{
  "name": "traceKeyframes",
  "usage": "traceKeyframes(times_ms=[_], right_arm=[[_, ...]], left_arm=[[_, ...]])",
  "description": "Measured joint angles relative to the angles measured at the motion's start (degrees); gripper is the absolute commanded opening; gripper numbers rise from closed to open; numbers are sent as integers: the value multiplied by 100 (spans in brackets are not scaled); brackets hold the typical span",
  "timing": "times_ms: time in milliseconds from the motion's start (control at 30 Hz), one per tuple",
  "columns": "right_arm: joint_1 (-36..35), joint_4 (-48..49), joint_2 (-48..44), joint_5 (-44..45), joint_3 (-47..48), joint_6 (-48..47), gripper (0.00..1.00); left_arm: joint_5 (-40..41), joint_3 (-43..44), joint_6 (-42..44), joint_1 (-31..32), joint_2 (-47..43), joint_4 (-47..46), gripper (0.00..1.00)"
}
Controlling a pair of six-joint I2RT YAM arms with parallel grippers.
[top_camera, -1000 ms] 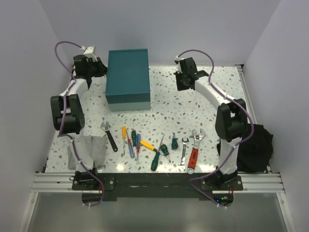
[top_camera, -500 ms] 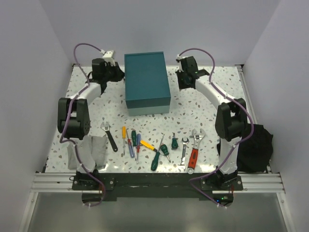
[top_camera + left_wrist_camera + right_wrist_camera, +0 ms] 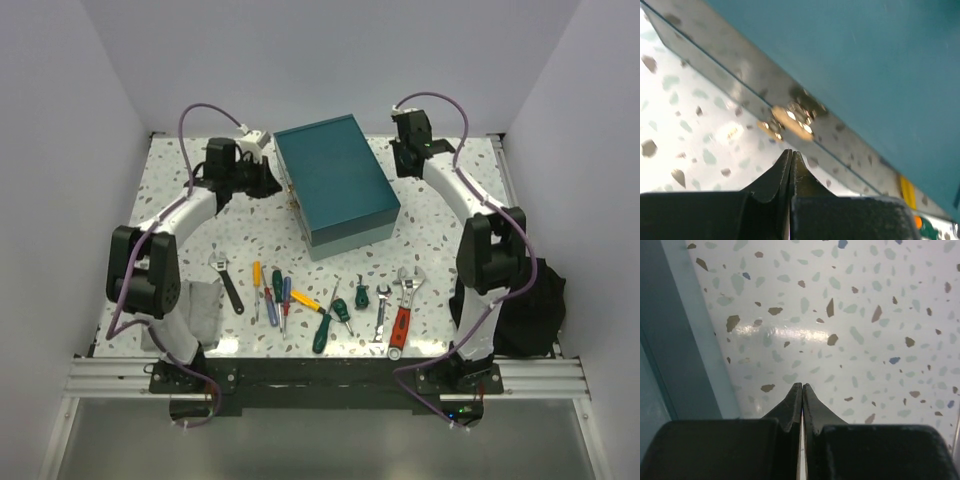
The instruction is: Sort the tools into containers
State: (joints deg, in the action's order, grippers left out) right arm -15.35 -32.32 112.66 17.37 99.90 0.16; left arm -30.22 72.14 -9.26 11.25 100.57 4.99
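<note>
Teal box (image 3: 336, 180) sits at far-mid of the surface (image 3: 440, 240), skewed, one corner toward the far edge, pale end facing near-right.

L gripper (image 3: 268, 180) is at the box's left long side. Wrist view: its gripper (image 3: 791, 155) is fully closed, tips pressed together, nothing between them. They sit just short of a brass knob (image 3: 790, 120) on the clear drawer front (image 3: 740, 70), w/ a small gap showing. Teal box body fills the upper right of that view.

R gripper (image 3: 405, 158) is by the box's far-right corner. Wrist view: gripper (image 3: 801, 388) closed tight, empty, over bare speckled surface, w/ the box wall (image 3: 660, 340) along the left of that view, not touching it.

Tools lie in a loose row near the near edge, none in a drawer. L to R:
- black wrench (image 3: 227, 284)
- yellow driver (image 3: 256, 283)
- a tight bunch: blue driver (image 3: 272, 308), green driver (image 3: 278, 290) & another blue-handled one (image 3: 286, 298)
- angled yellow driver (image 3: 307, 302)
- big green driver (image 3: 322, 333)
- 2 small green drivers (image 3: 342, 312) & (image 3: 361, 293)
- silver wrench (image 3: 381, 315)
- red wrench (image 3: 403, 315), nearest the right edge

Grey cloth (image 3: 200, 308) is at the near-left corner, partly behind the L arm. Dark bundle (image 3: 530, 305) sits at the near-right corner.
</note>
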Motion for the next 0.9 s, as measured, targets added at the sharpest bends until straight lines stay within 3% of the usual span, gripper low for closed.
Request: traceKeyframes(times_ms=[133,233,333,367,433,600,733,900], right_arm=[[9,-48,-876,87,-435,-321,0],[11,-57,-1915,-428,-975,-638,0],[9,-92,-3010,-1220,-1635,-981,0],[4,-122,-3292,-1484,-1836,-1082,0],[4,-232,-3646,-2090,-2151,-1266,0],[-15,-509,-3539,-3123,-2597,-1537,0],[-37,-671,-3276,-3499,-2796,-1657,0],[-63,-704,-3226,-3768,-2789,-1770,0]], left_arm=[[-127,-389,514,2,-404,507,0],[-210,-614,789,-79,-638,691,0],[-278,-737,918,-236,-758,713,21],[-315,-756,940,-293,-765,702,33],[-481,-822,898,-407,-758,636,42],[-1156,-863,527,-638,-588,317,46],[-1711,-863,11,-761,-291,-341,55],[-2068,-815,-699,-774,151,-1067,52]])
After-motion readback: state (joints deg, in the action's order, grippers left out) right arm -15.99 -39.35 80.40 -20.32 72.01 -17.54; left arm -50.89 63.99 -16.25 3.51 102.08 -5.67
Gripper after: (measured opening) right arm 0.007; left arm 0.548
